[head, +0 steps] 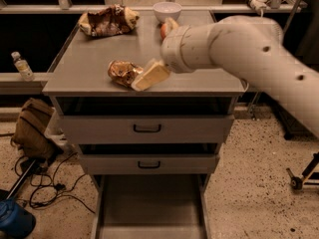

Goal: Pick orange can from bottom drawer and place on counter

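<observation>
The orange can (121,72) lies on its side on the counter (84,59), near the front edge, left of centre. My gripper (149,76) is at the can's right side, raised above the counter. The white arm reaches in from the right. The bottom drawer (149,203) is pulled out at the foot of the cabinet, and its grey floor shows nothing on it.
A crumpled chip bag (107,20) lies at the counter's back left and a white bowl (167,10) at the back. A red apple (164,30) is mostly hidden behind my arm. The two upper drawers (147,128) are closed. A bag and cables (35,133) lie on the floor at the left.
</observation>
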Tool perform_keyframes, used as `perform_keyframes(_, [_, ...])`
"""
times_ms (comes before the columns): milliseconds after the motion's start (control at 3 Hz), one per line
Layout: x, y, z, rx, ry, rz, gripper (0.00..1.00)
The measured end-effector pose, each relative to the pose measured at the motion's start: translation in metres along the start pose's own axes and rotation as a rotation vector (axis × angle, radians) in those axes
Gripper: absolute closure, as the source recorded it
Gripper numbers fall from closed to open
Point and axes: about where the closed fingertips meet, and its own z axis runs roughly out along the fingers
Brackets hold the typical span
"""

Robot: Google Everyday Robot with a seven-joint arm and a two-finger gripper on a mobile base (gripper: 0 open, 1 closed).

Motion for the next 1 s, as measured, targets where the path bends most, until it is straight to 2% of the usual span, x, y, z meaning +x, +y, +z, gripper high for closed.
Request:
perform_keyframes(333, [-0.064,0.03,-0.074,0.045,0.02,-0.116,0.0])
perform_keyframes(667, [-0.163,0.077,-0.117,0.081,-0.023,-0.293,0.0])
perform_keyframes(1000, [-0.176,0.081,-0.129,0.103,-0.012,-0.326,0.0])
